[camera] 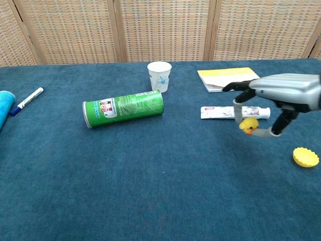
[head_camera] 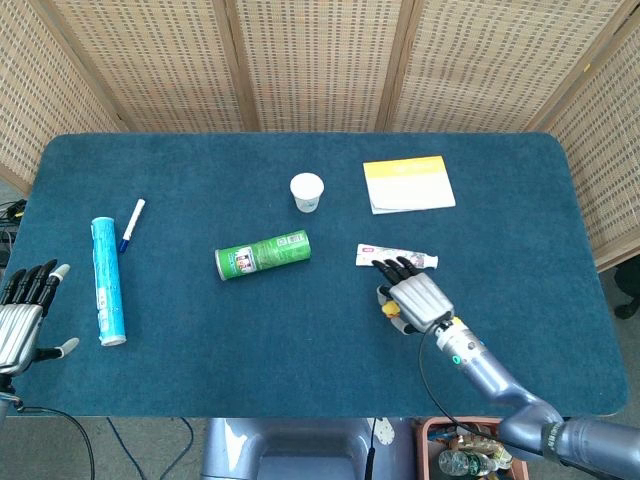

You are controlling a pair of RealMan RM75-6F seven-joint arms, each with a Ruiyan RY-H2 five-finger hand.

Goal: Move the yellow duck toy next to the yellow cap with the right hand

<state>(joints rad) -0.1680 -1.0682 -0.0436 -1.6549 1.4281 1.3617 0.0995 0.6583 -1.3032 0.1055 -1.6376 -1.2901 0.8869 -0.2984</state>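
My right hand [camera: 281,98] hovers above the table, palm down, pinching the small yellow duck toy [camera: 248,125] under its fingers. In the head view the right hand [head_camera: 417,298] covers most of the duck [head_camera: 391,309], which peeks out at its left edge. The yellow cap [camera: 306,156] lies on the blue cloth to the lower right of the duck; the head view shows only a sliver of it, as the arm covers the rest. My left hand [head_camera: 22,312] rests open at the table's left front edge, holding nothing.
A toothpaste tube [camera: 234,112] lies just behind the right hand. A green can [camera: 123,108] lies on its side mid-table, a paper cup [camera: 159,76] stands behind it, a yellow-white booklet [camera: 232,79] lies far right. A blue tube [head_camera: 108,280] and pen [head_camera: 132,224] lie at the left.
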